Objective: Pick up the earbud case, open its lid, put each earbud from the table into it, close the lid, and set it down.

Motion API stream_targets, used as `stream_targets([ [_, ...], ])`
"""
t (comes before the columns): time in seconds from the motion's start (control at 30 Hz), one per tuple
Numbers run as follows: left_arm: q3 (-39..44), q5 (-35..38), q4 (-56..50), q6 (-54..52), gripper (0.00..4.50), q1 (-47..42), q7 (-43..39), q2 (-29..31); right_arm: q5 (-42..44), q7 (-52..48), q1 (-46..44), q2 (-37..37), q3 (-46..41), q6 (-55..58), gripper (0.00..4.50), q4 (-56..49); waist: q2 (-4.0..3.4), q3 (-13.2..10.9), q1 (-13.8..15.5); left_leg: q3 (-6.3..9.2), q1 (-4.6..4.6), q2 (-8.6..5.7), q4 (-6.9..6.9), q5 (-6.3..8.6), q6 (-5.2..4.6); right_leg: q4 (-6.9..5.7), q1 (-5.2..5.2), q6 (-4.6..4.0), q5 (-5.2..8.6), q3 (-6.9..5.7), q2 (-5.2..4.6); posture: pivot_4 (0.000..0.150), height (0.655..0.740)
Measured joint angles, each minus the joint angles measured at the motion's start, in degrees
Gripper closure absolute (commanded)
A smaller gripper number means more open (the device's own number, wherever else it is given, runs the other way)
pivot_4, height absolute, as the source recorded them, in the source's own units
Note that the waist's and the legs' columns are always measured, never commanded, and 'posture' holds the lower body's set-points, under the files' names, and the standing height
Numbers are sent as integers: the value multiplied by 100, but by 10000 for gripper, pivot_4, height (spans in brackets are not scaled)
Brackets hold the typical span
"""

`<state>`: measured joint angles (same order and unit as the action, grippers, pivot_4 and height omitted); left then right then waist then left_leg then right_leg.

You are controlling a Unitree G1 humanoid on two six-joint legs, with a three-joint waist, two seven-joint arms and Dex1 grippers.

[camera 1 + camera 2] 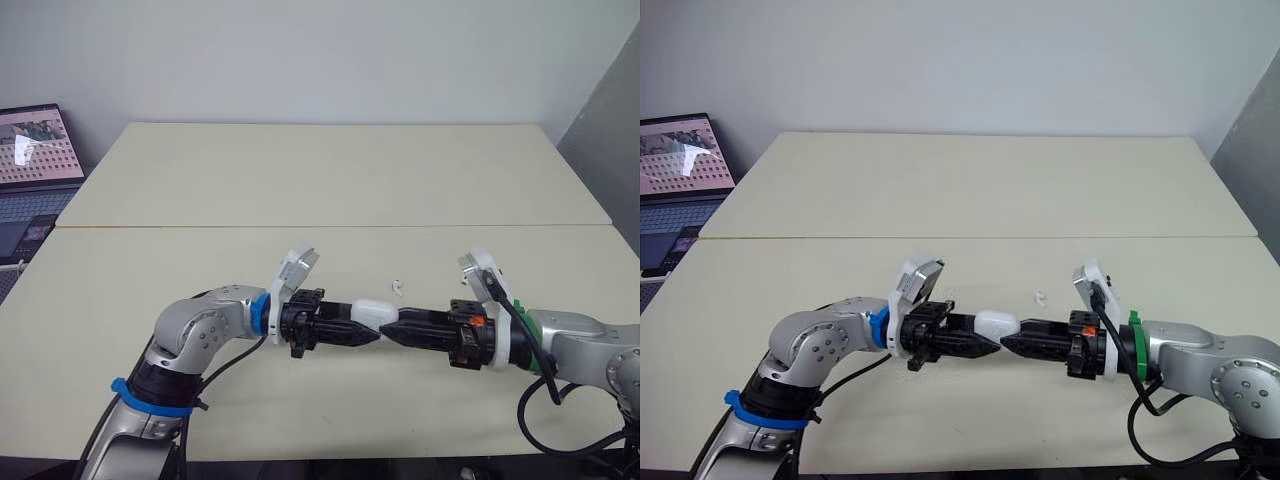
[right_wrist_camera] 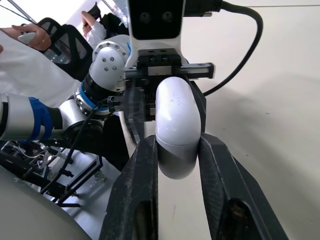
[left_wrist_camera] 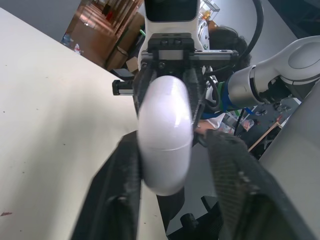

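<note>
Holding: the earbud case (image 1: pixel 372 312) hangs above the worktop (image 1: pixel 300 180), bridged between my left gripper (image 1: pixel 366 331) and right gripper (image 1: pixel 393 329).
Right jaws: clenched on one end of the case, pressed against both its sides.
Left jaws: straddling the other end, one side touching and a gap at the other, so I read them as still closing.
Done: the pick-up, I judge.
Left to do: the lid looks shut (its seam runs unbroken), so opening, loading, closing and setting down.
Earbud (image 1: pixel 397 287): one lies on the worktop just beyond the case.
Head views give me: the earbud and the worktop layout.
Wrist views add: the seam, and that gap in the left jaws.
</note>
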<state>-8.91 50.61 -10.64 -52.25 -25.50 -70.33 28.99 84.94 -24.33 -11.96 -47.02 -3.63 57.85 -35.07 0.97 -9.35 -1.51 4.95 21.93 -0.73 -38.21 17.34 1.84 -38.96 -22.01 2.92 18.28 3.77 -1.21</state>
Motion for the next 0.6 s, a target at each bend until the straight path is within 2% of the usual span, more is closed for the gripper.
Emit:
stream_targets([
  [0.27, 37, -14, 4, 0, 37195, 9, -38, 18, 26, 3, 3, 29, -7, -6, 37546, -5, 0, 0, 0, 0, 0, 0, -1, 0, 0, 0, 1, 0, 0, 0, 0, 1500, 7400],
  [0.33, 39, -14, 4, 0, 37195, 9, -38, 18, 9, -7, 11, 39, -11, -11, 30308, -9, 0, 0, 0, 0, 0, 0, -1, 0, 0, 0, 1, 0, 0, 0, 0, 1500, 7400],
  [0.37, 31, -17, 3, 0, 37195, 9, -32, 10, -28, -13, 13, 52, -12, -40, 28204, -12, 0, 0, 0, 0, 0, 0, -1, 0, 0, 0, 1, 0, 0, 0, 0, 1500, 7400],
  [0.6, 15, -25, 2, 1, 37195, 9, -31, -18, -56, -62, 36, -35, -261, -187, 2460, -48, 0, 0, 0, 0, 0, 0, -2, 0, 0, -1, 1, 0, 0, 0, 0, 1500, 7400],
])
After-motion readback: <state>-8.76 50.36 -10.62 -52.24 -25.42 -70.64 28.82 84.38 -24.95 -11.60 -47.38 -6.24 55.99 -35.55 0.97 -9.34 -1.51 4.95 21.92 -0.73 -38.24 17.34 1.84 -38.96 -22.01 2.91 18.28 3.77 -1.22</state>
